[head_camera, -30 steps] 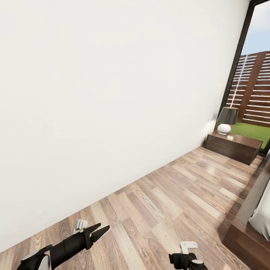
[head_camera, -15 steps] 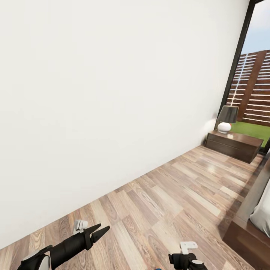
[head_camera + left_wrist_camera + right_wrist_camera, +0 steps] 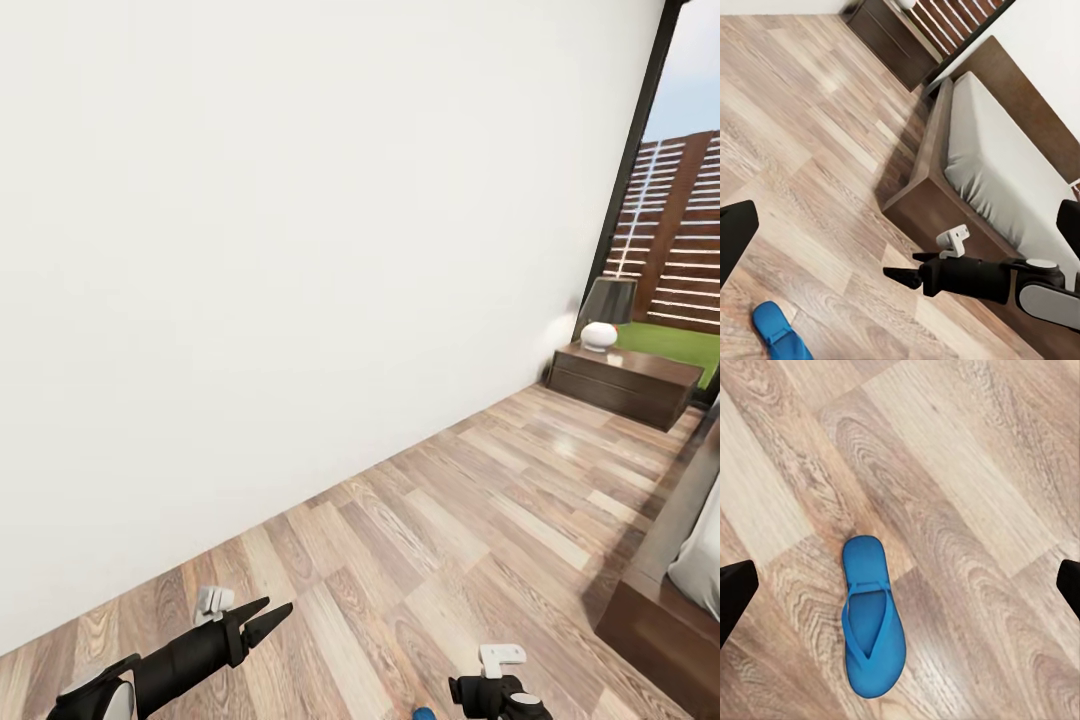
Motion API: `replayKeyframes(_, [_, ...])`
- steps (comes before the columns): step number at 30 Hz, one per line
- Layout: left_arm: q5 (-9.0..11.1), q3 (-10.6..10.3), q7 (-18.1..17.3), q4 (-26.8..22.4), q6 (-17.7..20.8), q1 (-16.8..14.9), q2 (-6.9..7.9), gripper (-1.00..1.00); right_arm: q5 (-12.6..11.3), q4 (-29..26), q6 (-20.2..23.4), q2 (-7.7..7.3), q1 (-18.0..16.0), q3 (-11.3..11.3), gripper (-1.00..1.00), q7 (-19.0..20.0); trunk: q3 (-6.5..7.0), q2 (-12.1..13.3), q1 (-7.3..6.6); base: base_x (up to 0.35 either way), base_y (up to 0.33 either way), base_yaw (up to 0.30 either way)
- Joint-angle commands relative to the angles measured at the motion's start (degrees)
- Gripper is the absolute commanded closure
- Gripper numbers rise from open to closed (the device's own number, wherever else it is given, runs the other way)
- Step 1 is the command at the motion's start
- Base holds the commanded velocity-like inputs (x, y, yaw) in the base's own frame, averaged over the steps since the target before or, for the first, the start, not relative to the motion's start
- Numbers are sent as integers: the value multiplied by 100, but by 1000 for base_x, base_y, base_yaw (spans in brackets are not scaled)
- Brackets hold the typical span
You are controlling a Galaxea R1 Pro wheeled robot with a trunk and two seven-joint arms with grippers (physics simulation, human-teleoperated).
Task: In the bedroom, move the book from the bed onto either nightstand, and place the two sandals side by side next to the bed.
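One bright blue sandal point(image 3: 872, 619) lies flat on the wood floor, strap up, directly below my right gripper point(image 3: 894, 274), which hangs open above it without touching. The same sandal point(image 3: 778, 330) appears in the left wrist view, and its tip point(image 3: 424, 714) peeks in at the head view's lower edge. My left gripper point(image 3: 278, 615) is open and empty over bare floor. The bed point(image 3: 945, 202), with its dark frame and grey mattress, stands to the right. A dark nightstand point(image 3: 625, 380) sits by the window. The book is out of view.
A lamp point(image 3: 603, 314) with a grey shade and white base stands on the nightstand. A long white wall point(image 3: 300, 250) runs along the left. A tall dark-framed window point(image 3: 690, 220) shows a brown fence and grass. Open floor stretches between the wall and the bed.
The whole head view has shifted slightly, so the nightstand sits higher and the sandal's blue tip has come into the lower edge. Both arms hold the same pose.
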Motion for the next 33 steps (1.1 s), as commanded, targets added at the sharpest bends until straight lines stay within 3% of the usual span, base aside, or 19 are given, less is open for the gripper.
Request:
replayKeyframes(1, [32, 2, -6, 0, 43, -3, 1, -100, 1, -13, 35, 0, 0, 2, -100, 3, -24, -44, 22, 0, 0, 0])
replayKeyframes(33, [39, 2, -6, 9, 43, -1, 1, -100, -2, -13, 35, 0, 0, 6, -100, 3, -599, -1327, 724, 0, 0, 0])
